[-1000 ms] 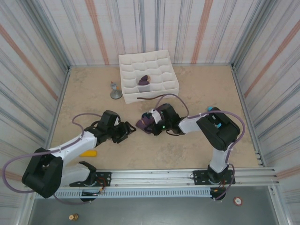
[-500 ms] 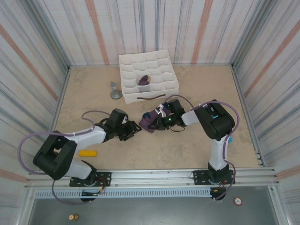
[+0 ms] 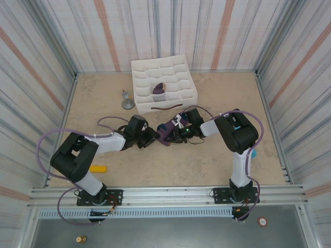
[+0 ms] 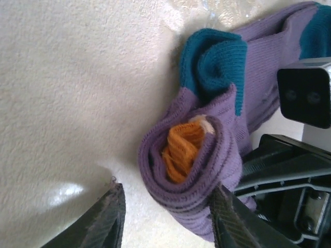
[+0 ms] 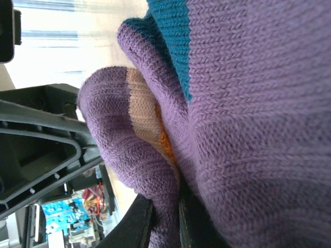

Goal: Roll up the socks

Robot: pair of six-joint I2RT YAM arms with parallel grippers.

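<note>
Beige speckled tabletop [image 3: 207, 165] under everything. White moulded compartment tray [image 3: 147, 107] sits well beyond both grippers, with a purple rolled sock bundle [image 3: 159, 89] in one cell. The left gripper [image 3: 151, 137] and right gripper [image 3: 166, 135] meet nose to nose mid-table, with the purple knit socks [image 3: 162, 133], teal patches and orange cuff, bunched between them. Left wrist view: left gripper part-open, straddling the roll's open end. One finger [image 4: 225, 217] is against the fabric, the other apart from it. The right gripper's body crowds the roll's far side. Right wrist view: right gripper pinched narrow on a purple fold. Small grey cone-footed piece [image 3: 126, 102] beyond the left gripper, just beside the tray. Yellow block [image 3: 97, 168] well behind the left gripper.
</note>
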